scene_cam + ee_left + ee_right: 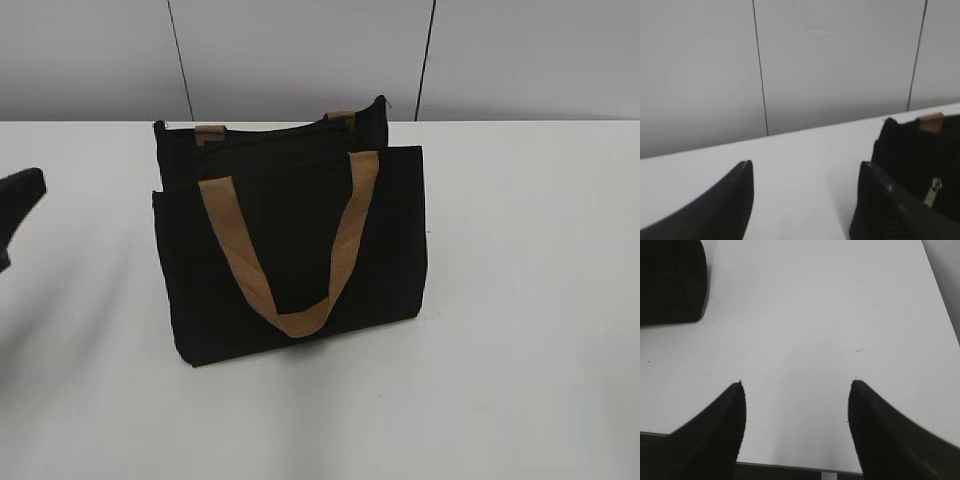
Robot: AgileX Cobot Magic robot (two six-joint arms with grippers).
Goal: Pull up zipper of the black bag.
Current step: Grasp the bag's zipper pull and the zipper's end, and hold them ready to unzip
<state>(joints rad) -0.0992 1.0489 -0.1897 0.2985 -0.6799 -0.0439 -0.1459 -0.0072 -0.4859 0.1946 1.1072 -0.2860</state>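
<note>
The black bag (290,250) stands upright in the middle of the white table, with a tan handle (340,250) hanging over its front. The zipper line (270,135) runs along its top edge. In the left wrist view the bag (910,150) is at the right, and a small silvery pull tab (934,190) hangs at its near end. My left gripper (806,165) is open and empty, left of the bag and apart from it; it also shows in the exterior view (20,200). My right gripper (797,382) is open and empty over bare table, with a bag corner (670,280) at the upper left.
The white table (520,300) extends around the bag on all sides. A grey panelled wall (300,50) stands behind it. The table's near edge (790,466) shows below my right gripper.
</note>
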